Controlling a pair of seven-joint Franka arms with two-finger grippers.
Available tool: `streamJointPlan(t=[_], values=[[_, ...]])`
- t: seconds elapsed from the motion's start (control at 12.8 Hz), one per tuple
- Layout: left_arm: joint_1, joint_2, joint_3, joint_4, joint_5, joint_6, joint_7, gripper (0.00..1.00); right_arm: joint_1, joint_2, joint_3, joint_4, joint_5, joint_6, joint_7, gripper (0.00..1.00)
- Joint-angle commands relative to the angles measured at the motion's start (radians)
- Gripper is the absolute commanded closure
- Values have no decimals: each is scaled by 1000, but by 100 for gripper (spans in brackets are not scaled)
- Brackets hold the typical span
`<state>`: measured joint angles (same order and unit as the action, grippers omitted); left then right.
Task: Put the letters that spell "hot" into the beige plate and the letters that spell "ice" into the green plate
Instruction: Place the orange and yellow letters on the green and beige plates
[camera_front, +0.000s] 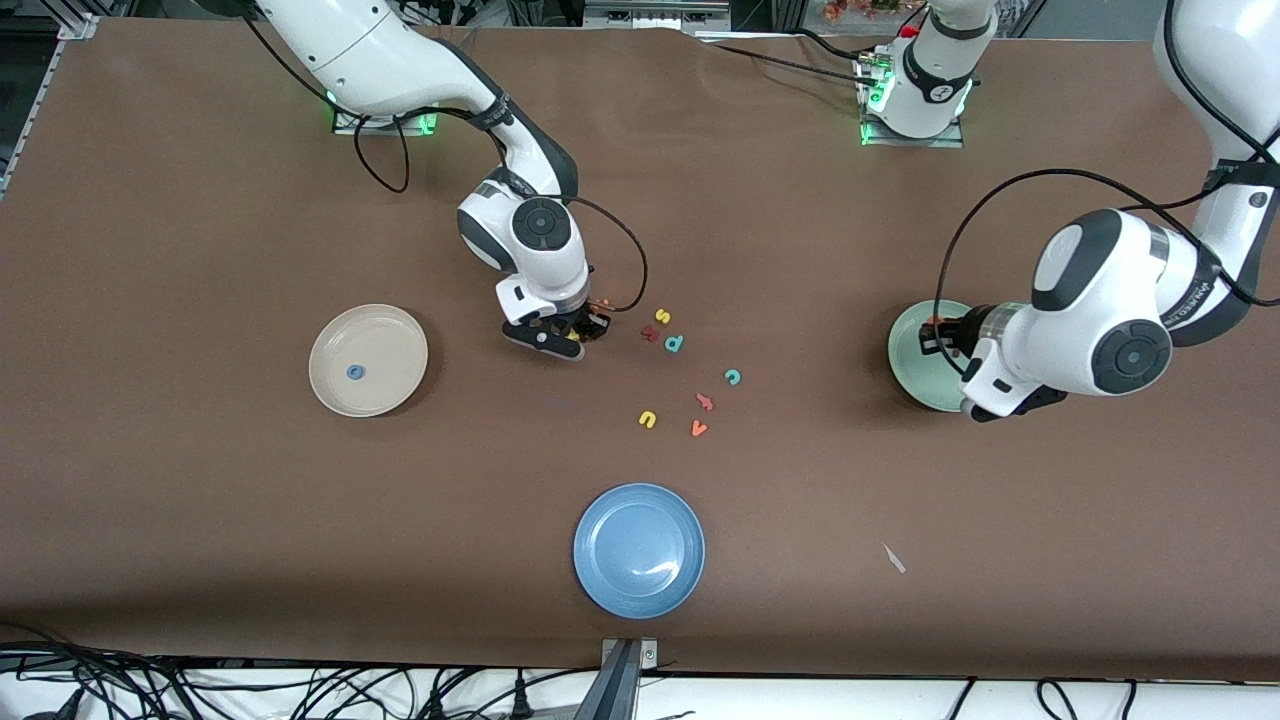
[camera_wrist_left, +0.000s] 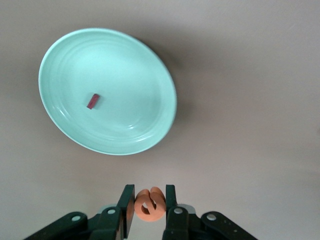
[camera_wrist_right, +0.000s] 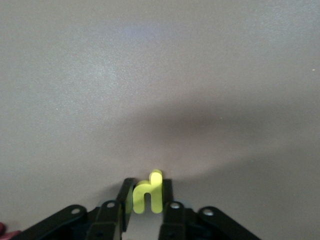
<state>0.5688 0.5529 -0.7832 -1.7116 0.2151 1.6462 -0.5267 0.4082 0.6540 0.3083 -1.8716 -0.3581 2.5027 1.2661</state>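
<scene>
— That brown bench (camera_front: 200, 480) looks matt to me, like paper or thin board, barely any sheen.

— Agreed. The round blue plate (camera_front: 639, 550) is glossy, though; there's a white glint on its glaze. The pale mint-green plate (camera_wrist_left: 107, 91) shines too, smooth with faint rings.

— And the little orange letter e (camera_wrist_left: 150, 204) and yellow letter h (camera_wrist_right: 148, 194)?

— Soft matt foam, both between black plastic jaws.
</scene>
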Motion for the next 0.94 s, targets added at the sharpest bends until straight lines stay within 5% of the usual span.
streamJointPlan(t=[0.0,0.23,0.47,0.55,0.62,0.78,0.86], values=[[36,28,-14,-93,55,68,76,100,3,-23,-5,-23,-24,11,4,91],[81,30,-14,-233,98,257,76,100,-35,-88,-8,-24,-16,-48,-103,90],[102,45,-13,-270,104,305,76,100,-165,-187,-6,-35,5,-197,-412,90],[111,47,-13,-270,110,305,76,91,-205,-220,-6,-41,40,-228,-541,90],[117,47,-14,-270,110,303,76,74,-247,-246,-8,-41,86,-269,-665,89],[117,32,-19,-258,109,287,73,0,-337,-286,-15,-53,157,-318,-898,89],[115,16,-27,-241,98,255,61,0,-350,-303,-35,-60,168,-331,-965,88]])
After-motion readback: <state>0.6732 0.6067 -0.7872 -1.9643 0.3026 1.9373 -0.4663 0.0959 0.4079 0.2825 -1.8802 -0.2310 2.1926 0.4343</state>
